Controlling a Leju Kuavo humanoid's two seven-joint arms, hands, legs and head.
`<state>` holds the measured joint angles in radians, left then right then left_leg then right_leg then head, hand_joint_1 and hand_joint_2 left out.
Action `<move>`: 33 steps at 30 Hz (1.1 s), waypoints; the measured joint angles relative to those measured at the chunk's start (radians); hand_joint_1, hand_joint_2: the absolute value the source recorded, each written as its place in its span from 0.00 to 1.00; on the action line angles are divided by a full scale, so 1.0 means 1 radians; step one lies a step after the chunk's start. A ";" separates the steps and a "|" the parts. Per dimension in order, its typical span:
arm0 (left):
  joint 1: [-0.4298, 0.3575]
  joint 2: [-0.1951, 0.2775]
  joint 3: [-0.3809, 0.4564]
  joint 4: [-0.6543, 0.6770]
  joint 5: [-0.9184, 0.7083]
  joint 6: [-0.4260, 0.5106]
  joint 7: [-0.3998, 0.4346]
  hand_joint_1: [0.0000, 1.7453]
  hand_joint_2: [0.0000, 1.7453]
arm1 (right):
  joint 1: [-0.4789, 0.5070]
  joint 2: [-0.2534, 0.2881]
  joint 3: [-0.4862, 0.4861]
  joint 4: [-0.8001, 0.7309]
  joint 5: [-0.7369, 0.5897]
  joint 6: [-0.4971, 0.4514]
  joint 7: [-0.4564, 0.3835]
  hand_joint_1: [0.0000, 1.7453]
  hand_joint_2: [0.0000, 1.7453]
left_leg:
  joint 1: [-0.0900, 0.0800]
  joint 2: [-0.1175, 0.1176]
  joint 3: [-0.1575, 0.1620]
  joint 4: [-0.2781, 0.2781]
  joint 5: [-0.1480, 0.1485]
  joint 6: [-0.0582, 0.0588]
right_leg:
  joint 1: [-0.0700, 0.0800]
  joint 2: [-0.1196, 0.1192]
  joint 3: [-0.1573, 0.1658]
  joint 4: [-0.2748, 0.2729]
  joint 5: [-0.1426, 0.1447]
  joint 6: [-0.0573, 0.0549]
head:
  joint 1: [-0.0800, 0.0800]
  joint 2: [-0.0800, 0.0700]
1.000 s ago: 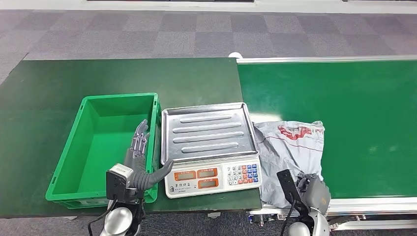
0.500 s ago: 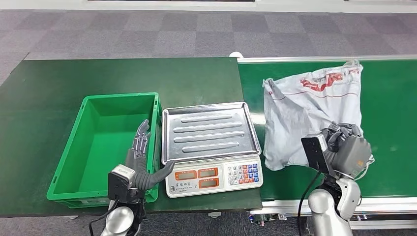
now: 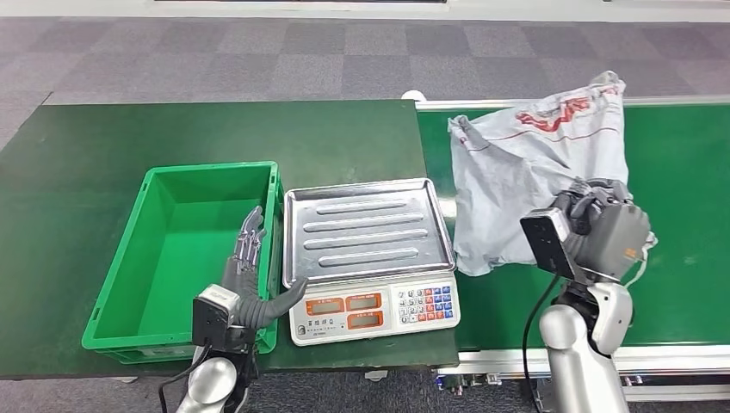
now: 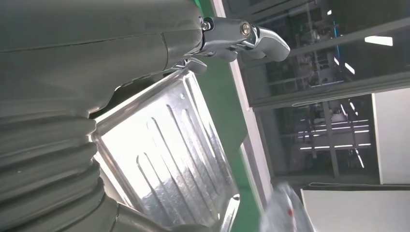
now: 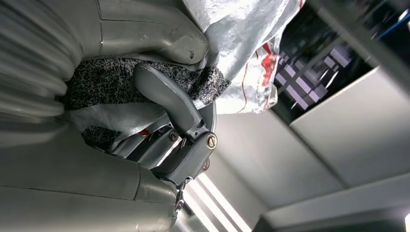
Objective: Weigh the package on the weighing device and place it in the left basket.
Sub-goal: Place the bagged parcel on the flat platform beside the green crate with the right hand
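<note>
The right hand grips the grey courier bag, lifted above the conveyor belt, just right of the scale's steel pan; the left hand waits spread beside the green basket

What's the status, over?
Right hand grips package, held above the belt. Left hand open beside scale. Scale tray bare; basket empty.

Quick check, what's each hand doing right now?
Left hand: open, fingers apart, holding nothing.
Right hand: grips the grey package, lifted off the belt.
</note>
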<state>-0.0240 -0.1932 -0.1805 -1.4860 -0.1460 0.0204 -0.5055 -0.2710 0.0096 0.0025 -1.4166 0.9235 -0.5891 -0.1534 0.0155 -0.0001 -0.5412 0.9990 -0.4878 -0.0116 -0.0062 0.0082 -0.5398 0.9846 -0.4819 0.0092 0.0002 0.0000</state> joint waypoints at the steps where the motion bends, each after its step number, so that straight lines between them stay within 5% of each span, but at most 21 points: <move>1: -0.006 -0.001 0.000 0.003 0.000 0.000 0.000 0.00 1.00 | -0.011 0.005 0.025 0.016 0.000 0.002 0.001 1.00 1.00 | 0.000 0.000 0.000 0.000 0.000 0.000 | 0.000 0.000 0.000 0.001 0.000 0.000 | 0.000 0.000; 13: -0.065 -0.001 -0.001 0.040 0.008 -0.001 0.004 0.00 1.00 | -0.117 0.093 0.315 0.238 -0.062 0.040 -0.011 1.00 1.00 | 0.000 -0.001 -0.002 0.000 0.002 -0.002 | 0.000 -0.001 -0.005 0.004 0.000 0.000 | 0.000 0.000; 17: -0.067 -0.001 -0.001 0.043 0.008 -0.001 0.006 0.00 1.00 | -0.119 0.106 0.368 0.266 -0.076 0.046 -0.010 0.06 1.00 | 0.000 -0.001 -0.004 0.000 0.002 -0.002 | 0.000 -0.001 -0.006 0.004 0.000 0.000 | 0.000 0.000; 18: -0.066 -0.001 -0.001 0.043 0.009 -0.001 0.006 0.00 1.00 | -0.119 0.107 0.377 0.268 -0.084 0.053 -0.008 0.00 1.00 | 0.000 -0.001 -0.004 0.000 0.002 -0.002 | 0.000 -0.001 -0.006 0.004 0.000 0.000 | 0.000 0.000; 25: -0.065 0.001 -0.001 0.047 0.009 -0.001 0.006 0.00 1.00 | -0.114 0.108 0.399 0.266 -0.170 0.135 -0.009 0.00 1.00 | 0.000 -0.002 -0.004 0.000 0.002 -0.002 | -0.001 -0.001 -0.006 0.004 0.000 0.000 | 0.000 0.000; 33: -0.082 0.011 -0.001 0.070 -0.004 -0.001 0.008 0.00 1.00 | -0.082 0.095 0.396 0.170 -0.458 0.327 -0.080 0.00 1.00 | 0.000 -0.001 -0.004 0.000 0.002 -0.002 | -0.001 -0.001 -0.008 0.004 0.000 0.000 | 0.000 0.000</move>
<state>-0.1057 -0.1823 -0.1812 -1.4165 -0.1502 0.0197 -0.4975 -0.3533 0.1042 0.3982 -1.2462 0.4652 -0.2618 -0.2339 0.0151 -0.0015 -0.5456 0.9995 -0.4859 -0.0141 -0.0069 0.0074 -0.5474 0.9889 -0.4821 0.0087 0.0000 0.0000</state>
